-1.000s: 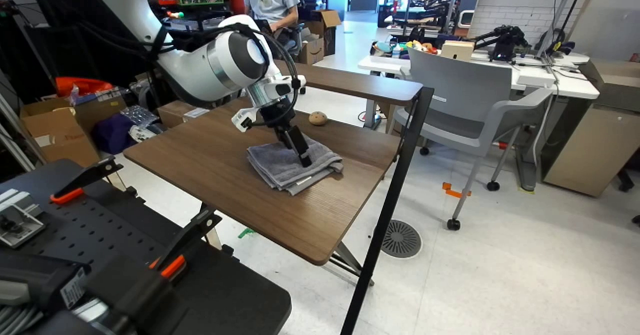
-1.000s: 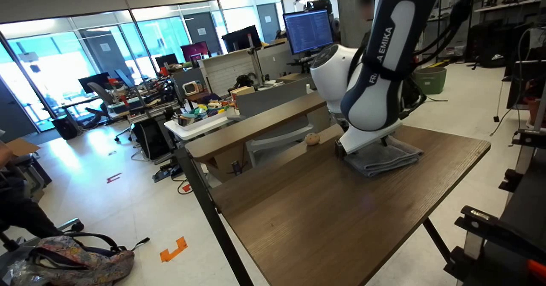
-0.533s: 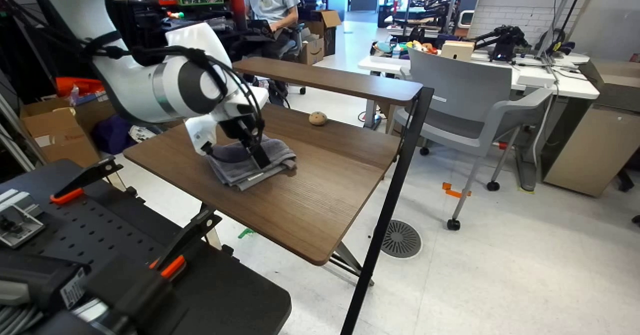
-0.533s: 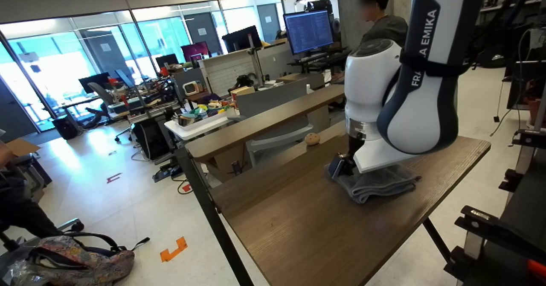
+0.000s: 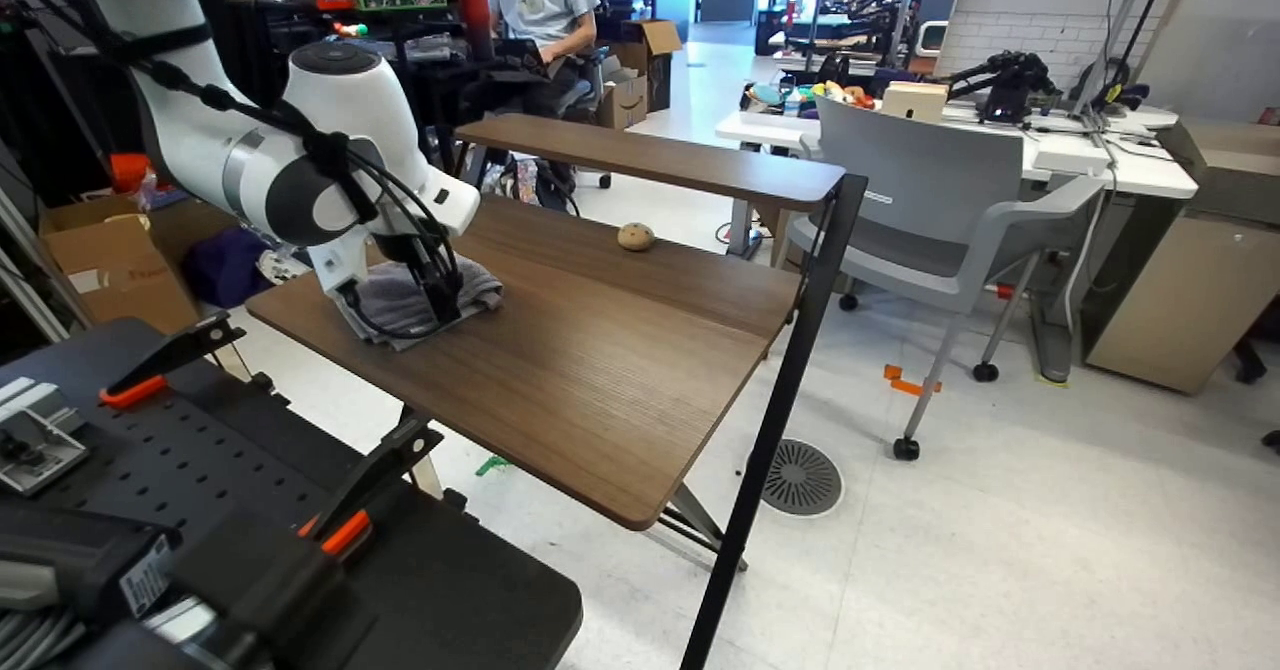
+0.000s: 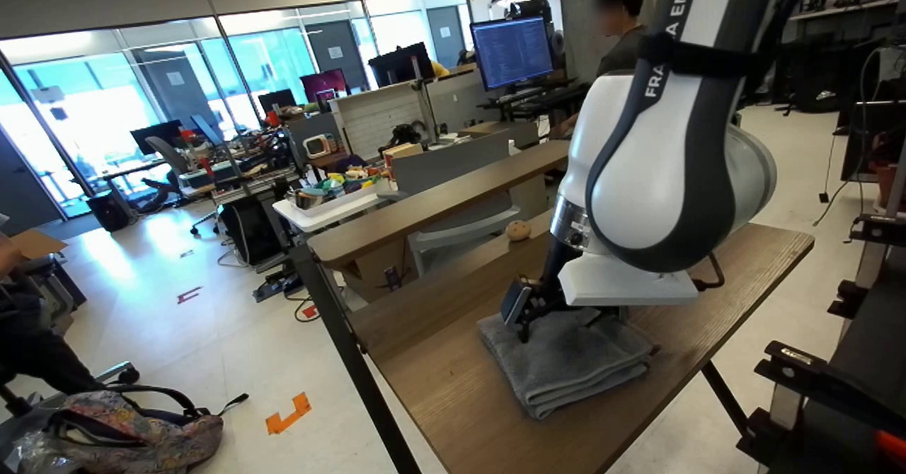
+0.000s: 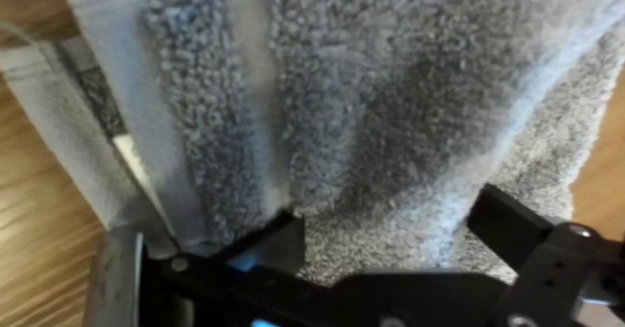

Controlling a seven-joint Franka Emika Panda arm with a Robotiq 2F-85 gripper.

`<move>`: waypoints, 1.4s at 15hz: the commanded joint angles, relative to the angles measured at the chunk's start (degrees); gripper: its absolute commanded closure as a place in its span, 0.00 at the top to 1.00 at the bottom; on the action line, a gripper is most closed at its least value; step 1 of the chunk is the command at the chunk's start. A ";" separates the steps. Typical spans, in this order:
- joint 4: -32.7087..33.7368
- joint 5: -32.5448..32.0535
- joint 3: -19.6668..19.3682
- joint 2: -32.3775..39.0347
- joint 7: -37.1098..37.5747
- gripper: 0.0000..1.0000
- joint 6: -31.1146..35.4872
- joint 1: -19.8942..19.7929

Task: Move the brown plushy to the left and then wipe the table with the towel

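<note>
While the brown plushy (image 5: pixel 635 237) sits on the tabletop (image 5: pixel 590 370) toward the raised shelf (image 5: pixel 650 156), well apart from the folded gray towel (image 6: pixel 566 364), its move looks finished and wiping seems under way, though what remains I cannot tell. Spread wide, the end effector (image 7: pixel 390 222) touches the towel from above, seemingly pinching nothing.

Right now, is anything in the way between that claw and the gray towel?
Nothing visible: the open claw appears to touch the towel directly. The brown plushy sits apart from both, on the side of the table by the raised shelf.
</note>
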 commanded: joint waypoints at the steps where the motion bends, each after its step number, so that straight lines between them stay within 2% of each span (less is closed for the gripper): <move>1: 8.68 2.89 13.08 12.14 -8.90 1.00 1.28 -10.79; 3: 12.32 3.28 16.69 16.07 -11.22 1.00 0.29 -13.64; 4: 13.38 4.17 17.06 16.44 -11.23 1.00 -0.78 -13.79; 5: 14.21 5.75 15.16 15.46 -10.31 1.00 -2.08 -11.92; 6: 14.56 8.25 10.56 12.63 -8.47 1.00 -3.09 -7.73; 10: 14.54 15.00 -2.99 4.74 -5.51 1.00 -7.34 3.89; 12: 14.34 17.16 -11.48 2.20 -3.61 1.00 -9.40 10.34; 17: 10.30 15.61 -31.63 -0.01 1.26 1.00 -15.11 23.45; 21: 6.45 11.59 -43.71 -0.30 4.09 1.00 -21.40 32.37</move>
